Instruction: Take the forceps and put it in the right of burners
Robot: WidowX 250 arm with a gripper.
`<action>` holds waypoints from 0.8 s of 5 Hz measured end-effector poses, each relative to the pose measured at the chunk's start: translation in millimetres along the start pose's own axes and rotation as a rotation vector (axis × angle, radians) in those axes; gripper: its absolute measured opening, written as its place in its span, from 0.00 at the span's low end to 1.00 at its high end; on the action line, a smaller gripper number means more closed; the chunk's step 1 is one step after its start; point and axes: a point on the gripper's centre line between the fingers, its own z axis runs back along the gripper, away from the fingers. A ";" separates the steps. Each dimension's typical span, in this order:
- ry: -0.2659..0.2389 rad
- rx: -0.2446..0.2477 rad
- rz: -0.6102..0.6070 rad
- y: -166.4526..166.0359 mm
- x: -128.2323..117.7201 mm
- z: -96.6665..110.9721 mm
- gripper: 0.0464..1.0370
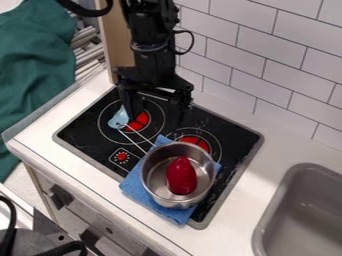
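The pot [155, 187] stands upright on the blue cloth [137, 181] on the stove [90, 141], with a pointed red thing [181, 176] inside it; two thin rods [136, 140] run from the pot's far left side to a light blue piece [119, 118] over the left burner [138, 121]; which thing is the forceps, I cannot tell; the right burner [194, 142] is just beyond the pot, partly hidden by it. The end effector [158, 113] hangs over the stove, beyond the pot and a little to its left, its two fingers spread wide, with nothing pinched between them. The red knob [121, 156] is left of the pot; the sink [270, 220] is set in the table [250, 180] to the pot's right; the tiled wall [267, 55] rises beyond the pot; the green cloth [33, 75] is well apart, beyond it and to its left.
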 end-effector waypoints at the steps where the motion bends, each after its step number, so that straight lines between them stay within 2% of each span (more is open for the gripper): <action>1: 0.030 -0.006 -0.001 -0.5 -3.6 -7.8 0.96; 3: -0.050 -0.071 0.117 50.8 26.6 -10.0 0.96; 4: -0.064 -0.074 0.151 76.4 43.1 -16.1 0.96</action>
